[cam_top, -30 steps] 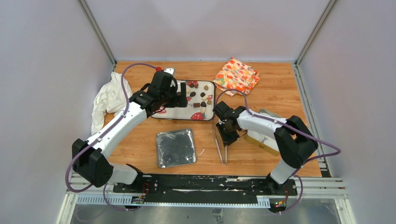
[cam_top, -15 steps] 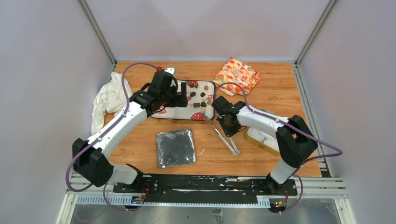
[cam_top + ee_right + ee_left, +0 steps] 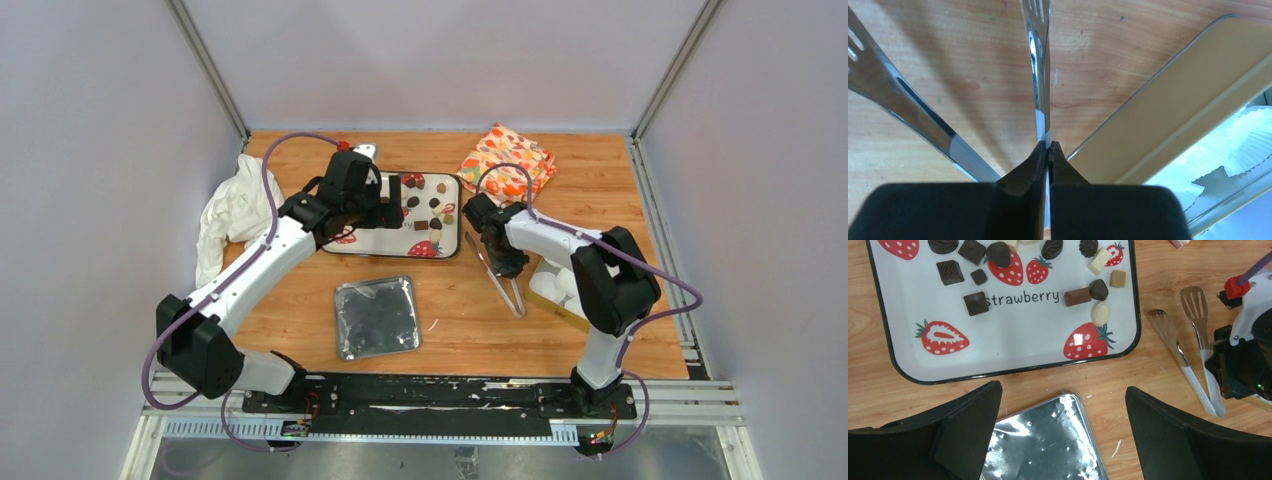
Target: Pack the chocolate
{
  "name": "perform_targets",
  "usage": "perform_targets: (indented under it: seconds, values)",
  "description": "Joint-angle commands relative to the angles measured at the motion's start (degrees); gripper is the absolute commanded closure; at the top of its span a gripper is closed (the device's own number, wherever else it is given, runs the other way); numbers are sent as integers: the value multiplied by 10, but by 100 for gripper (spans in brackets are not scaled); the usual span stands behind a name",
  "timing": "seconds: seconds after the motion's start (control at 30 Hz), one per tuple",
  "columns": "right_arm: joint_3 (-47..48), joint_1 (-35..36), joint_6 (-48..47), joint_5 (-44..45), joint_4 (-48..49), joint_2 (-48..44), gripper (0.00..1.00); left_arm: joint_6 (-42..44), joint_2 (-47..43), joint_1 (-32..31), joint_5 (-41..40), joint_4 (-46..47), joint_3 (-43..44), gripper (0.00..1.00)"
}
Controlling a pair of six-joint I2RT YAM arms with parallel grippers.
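Observation:
The chocolate point(image 3: 998, 254) is several small dark, tan and cream pieces on the far part of a white strawberry-print tray point(image 3: 1013, 345); the pieces point(image 3: 428, 205) and tray point(image 3: 385, 243) also show in the top view. My left gripper point(image 3: 1063, 432) is open and empty, hovering over the tray's near edge; it also shows in the top view point(image 3: 392, 203). My right gripper point(image 3: 1048, 148) is shut on one arm of metal tongs point(image 3: 1040, 75), just right of the tray. The tongs point(image 3: 497, 278) lie diagonally, spoon ends point(image 3: 1178, 325) toward the tray. The right gripper point(image 3: 506, 262) is mid-tongs.
A silvery tin lid point(image 3: 375, 317) lies near-side of the tray. A gold box point(image 3: 556, 305) holding white pleated paper cups point(image 3: 1243, 140) sits right of the tongs. A white cloth point(image 3: 232, 212) lies far left, a patterned cloth point(image 3: 508, 160) at the back.
My right gripper has carried the tongs away from me toward the tray's right edge and turned them, spoon ends now pointing toward the tray. The left arm has stayed put.

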Motion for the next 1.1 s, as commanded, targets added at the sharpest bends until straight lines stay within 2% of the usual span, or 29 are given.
perform_targets:
  seconds: [0.0, 0.07, 0.17, 0.23, 0.37, 0.6, 0.73, 0.83, 0.9, 1.07]
  values:
    - [30, -9, 31, 34, -21, 31, 97, 7, 8, -3, 5, 11, 19, 0]
    - [34, -13, 36, 36, -13, 37, 88, 6, 6, -3, 5, 12, 16, 0]
    - [41, -18, 36, 24, -5, 35, 62, 2, 6, -3, 8, 10, 21, 0]
    - [47, -24, 34, -4, 0, 20, 52, 0, 7, -3, 13, 8, 27, 0]
    - [34, -43, 27, -70, 35, -38, 47, 1, 7, -3, 12, 8, 25, 0]
    - [-13, -44, -47, -156, 97, -118, 39, 1, 12, -3, 21, 9, 22, 0]
    - [-74, -43, -54, -158, 145, -169, 38, 3, 17, -3, 23, 8, 26, 0]
    - [-139, -41, -66, -154, 199, -229, 27, 1, 19, -3, 24, 11, 25, 0]
    - [-171, -31, -102, -137, 229, -257, 24, -2, 22, -3, 25, 12, 23, 0]
    - [-166, -32, -113, -138, 199, -253, 21, -10, 28, -3, 35, 22, 21, 0]
